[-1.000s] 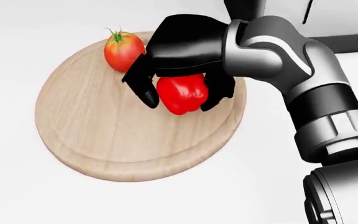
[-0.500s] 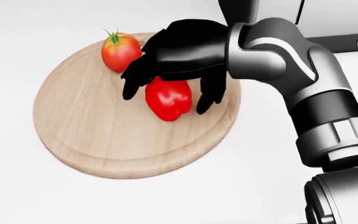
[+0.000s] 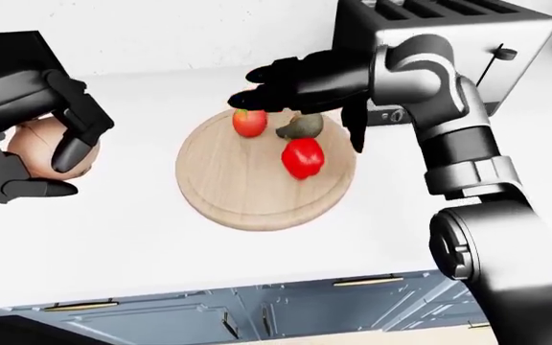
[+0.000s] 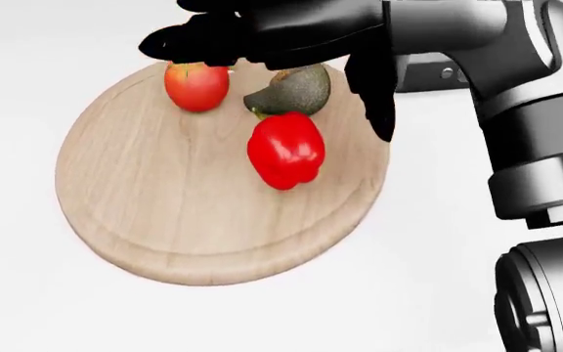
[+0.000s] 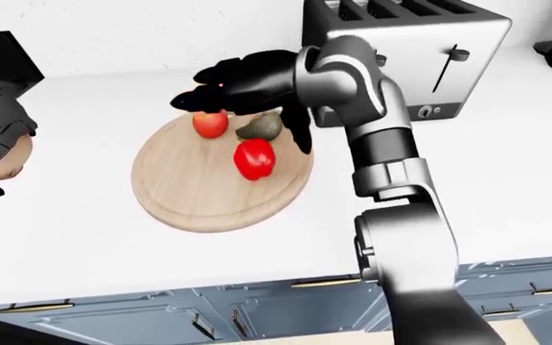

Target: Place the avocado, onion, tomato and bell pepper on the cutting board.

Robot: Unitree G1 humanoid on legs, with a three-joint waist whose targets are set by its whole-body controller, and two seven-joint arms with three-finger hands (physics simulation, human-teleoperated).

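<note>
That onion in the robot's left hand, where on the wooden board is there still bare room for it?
The cutting board is bare across its left and lower parts in the head view, between the rim and the bell pepper. The top is crowded: tomato, avocado and the open right hand above them. The left hand holds the onion off the board, to its left.

Bell pepper [image 4: 285, 149] released, robot hand [image 4: 282, 37] lifted.

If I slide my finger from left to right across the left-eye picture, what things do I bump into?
left hand holding the onion → cutting board → tomato → bell pepper → toaster
</note>
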